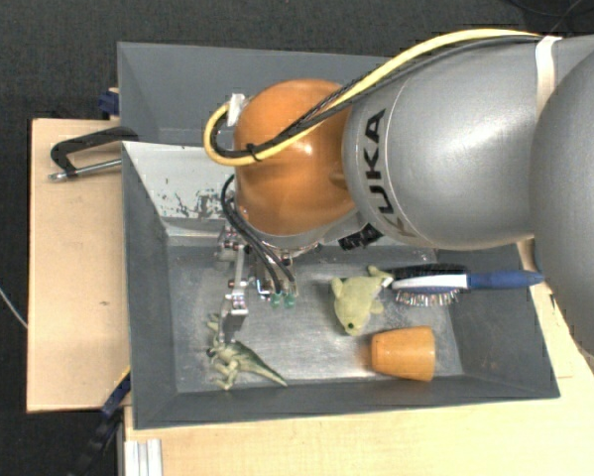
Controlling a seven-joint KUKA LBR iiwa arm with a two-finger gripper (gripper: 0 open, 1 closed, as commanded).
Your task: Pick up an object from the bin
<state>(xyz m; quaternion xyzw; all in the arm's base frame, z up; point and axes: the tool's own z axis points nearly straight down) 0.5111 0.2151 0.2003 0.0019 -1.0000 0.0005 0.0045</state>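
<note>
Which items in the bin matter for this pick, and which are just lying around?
In play: gripper; green toy dinosaur, closest to it, lower left.
Lying about: yellow-green soft toy; orange cup; blue-handled brush.

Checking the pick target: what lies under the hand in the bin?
A green toy dinosaur lies at the hand's lower end, near the bin's left front corner. The arm's orange cover hides the bin floor beneath it.
</note>
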